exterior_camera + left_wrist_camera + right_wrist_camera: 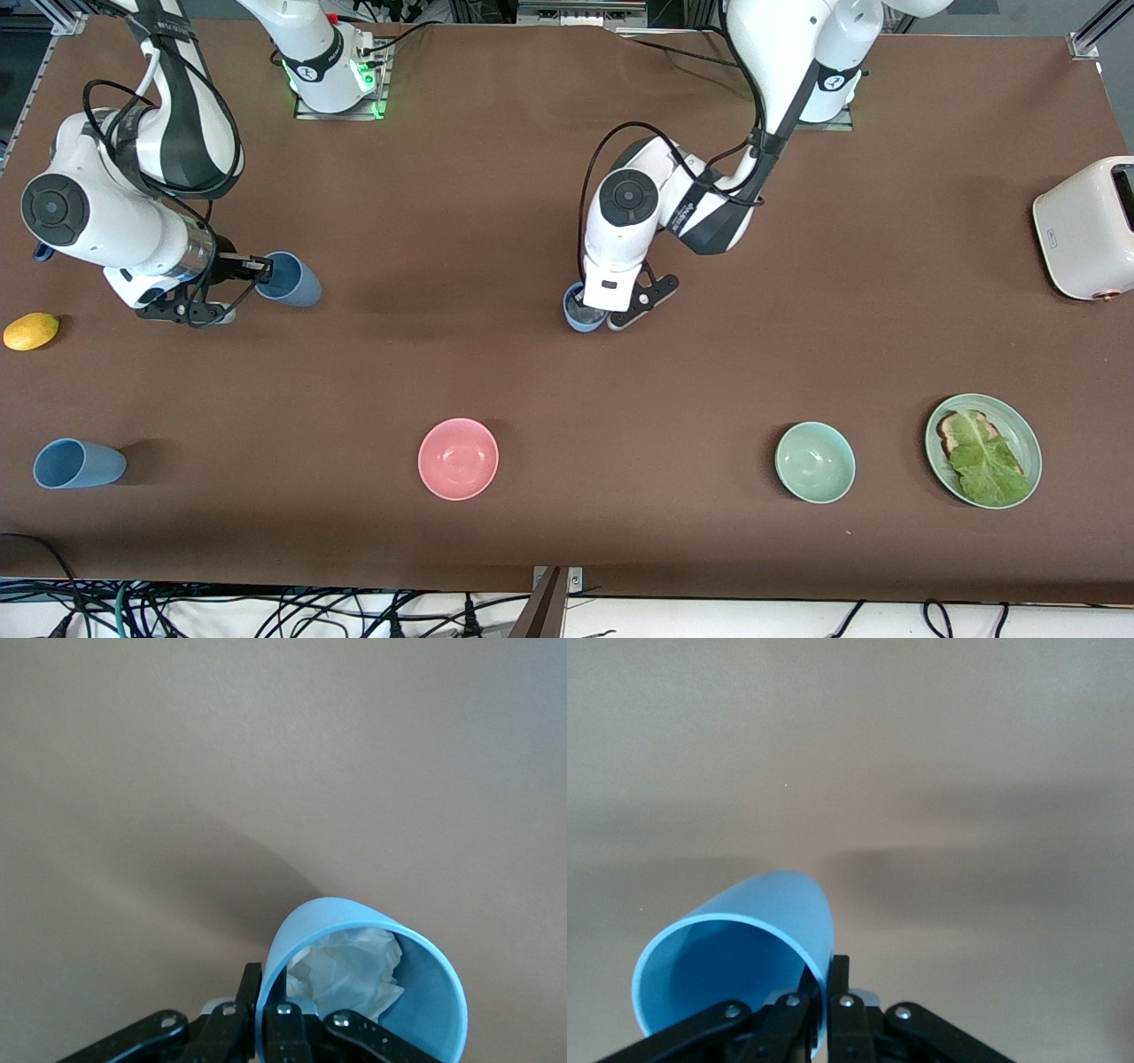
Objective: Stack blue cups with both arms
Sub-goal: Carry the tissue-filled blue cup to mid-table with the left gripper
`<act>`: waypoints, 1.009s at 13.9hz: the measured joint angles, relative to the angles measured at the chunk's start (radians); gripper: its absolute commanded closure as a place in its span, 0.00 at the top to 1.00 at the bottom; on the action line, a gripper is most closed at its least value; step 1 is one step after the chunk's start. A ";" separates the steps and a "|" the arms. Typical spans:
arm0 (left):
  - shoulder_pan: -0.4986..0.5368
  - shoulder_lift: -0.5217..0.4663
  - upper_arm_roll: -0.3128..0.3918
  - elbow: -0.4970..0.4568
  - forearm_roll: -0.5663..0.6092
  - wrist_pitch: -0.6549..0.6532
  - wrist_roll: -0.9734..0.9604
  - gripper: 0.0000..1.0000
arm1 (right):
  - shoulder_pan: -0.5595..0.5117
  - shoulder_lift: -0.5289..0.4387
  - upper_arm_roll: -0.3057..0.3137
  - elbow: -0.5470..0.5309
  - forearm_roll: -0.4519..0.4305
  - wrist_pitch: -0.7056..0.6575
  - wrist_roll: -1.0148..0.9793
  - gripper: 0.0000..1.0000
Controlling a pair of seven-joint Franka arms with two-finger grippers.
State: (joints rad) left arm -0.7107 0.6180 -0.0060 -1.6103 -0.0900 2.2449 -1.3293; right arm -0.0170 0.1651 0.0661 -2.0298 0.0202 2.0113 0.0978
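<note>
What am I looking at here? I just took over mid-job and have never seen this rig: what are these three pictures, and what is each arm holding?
These are two white robot arms at a brown table. The wide picture looks down from across the table; the two close-ups come from cameras on each arm's wrist.

The left gripper is shut on the rim of a blue cup with crumpled white paper inside. The right gripper is shut on the rim of an empty blue cup, tipped sideways.

A third blue cup lies on its side near the front camera, at the right arm's end. Also there: a pink bowl, a green bowl, a plate of toast with lettuce, a toaster and a lemon.
</note>
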 measured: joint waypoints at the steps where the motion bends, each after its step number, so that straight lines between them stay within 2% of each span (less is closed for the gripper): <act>1: -0.010 0.008 0.001 0.013 0.000 0.000 -0.024 0.00 | 0.007 0.000 0.000 0.000 0.000 0.000 0.010 0.00; 8: -0.069 0.048 0.003 0.047 0.073 0.000 -0.164 0.00 | 0.038 0.000 0.020 0.019 0.001 0.000 0.075 0.00; 12: -0.077 0.064 0.005 0.051 0.089 -0.001 -0.179 0.00 | 0.039 0.000 0.037 0.025 0.001 0.000 0.098 0.00; 14: -0.077 0.064 0.005 0.051 0.089 -0.001 -0.179 0.13 | 0.039 0.000 0.046 0.028 0.001 0.000 0.109 0.00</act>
State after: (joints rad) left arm -0.7876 0.6818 -0.0007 -1.5594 -0.0010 2.2439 -1.5087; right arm 0.0217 0.1652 0.1118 -2.0021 0.0215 2.0111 0.2070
